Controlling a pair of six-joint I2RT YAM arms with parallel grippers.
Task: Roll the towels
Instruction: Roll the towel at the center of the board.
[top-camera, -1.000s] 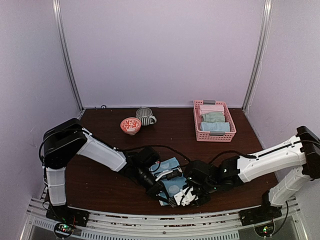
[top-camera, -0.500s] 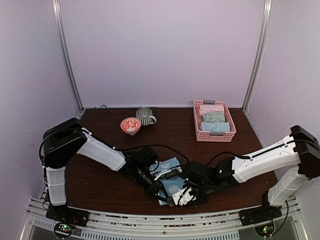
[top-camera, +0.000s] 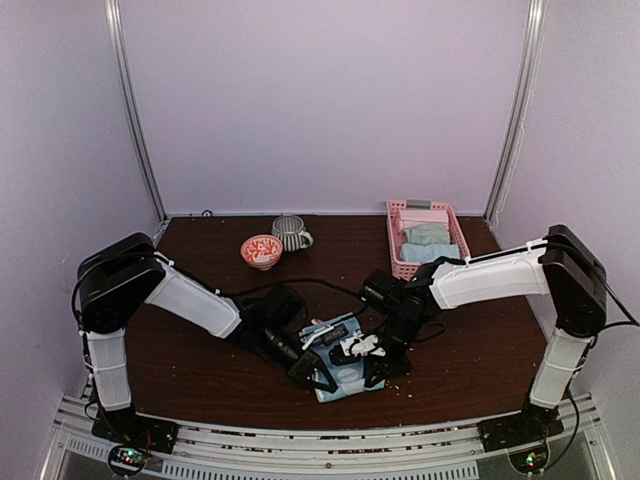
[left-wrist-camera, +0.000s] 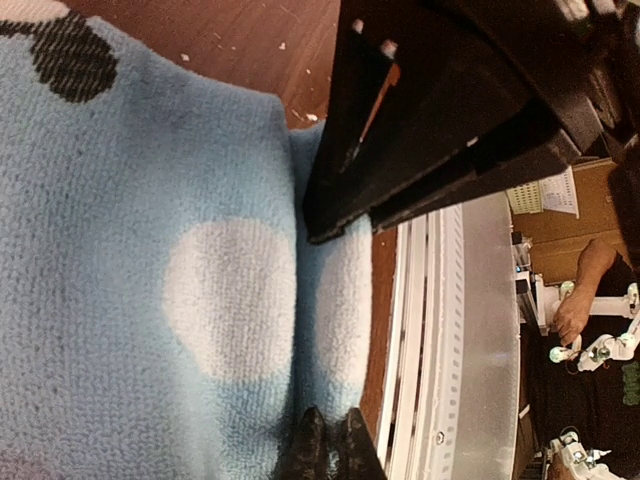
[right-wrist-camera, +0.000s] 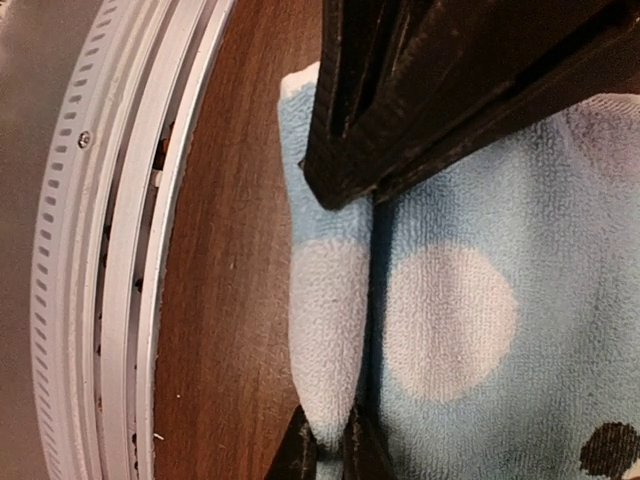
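Observation:
A light blue towel (top-camera: 347, 381) with pale dots lies near the table's front edge, between both arms. In the left wrist view the towel (left-wrist-camera: 150, 250) fills the left part of the frame, and my left gripper (left-wrist-camera: 331, 448) is shut on a fold at its rail-side edge. My right gripper (right-wrist-camera: 331, 447) is shut on the narrow folded edge of the same towel (right-wrist-camera: 500, 260), beside the front rail. Seen from above, my left gripper (top-camera: 320, 366) and right gripper (top-camera: 370, 354) meet over the towel from opposite sides. Each wrist view shows the other gripper's black body close ahead.
A pink lattice basket (top-camera: 396, 262) at the back right holds a pink towel (top-camera: 423, 216), a grey-green towel (top-camera: 427, 234) and a light blue towel (top-camera: 432, 254). An orange patterned bowl (top-camera: 262, 250) and a striped mug (top-camera: 291, 233) stand at the back. The metal front rail (top-camera: 300, 440) runs just beyond the towel.
My right arm has swung from the front right round to reach the towel from behind, and its jaws have closed on the towel's edge. The left gripper stays shut on the towel.

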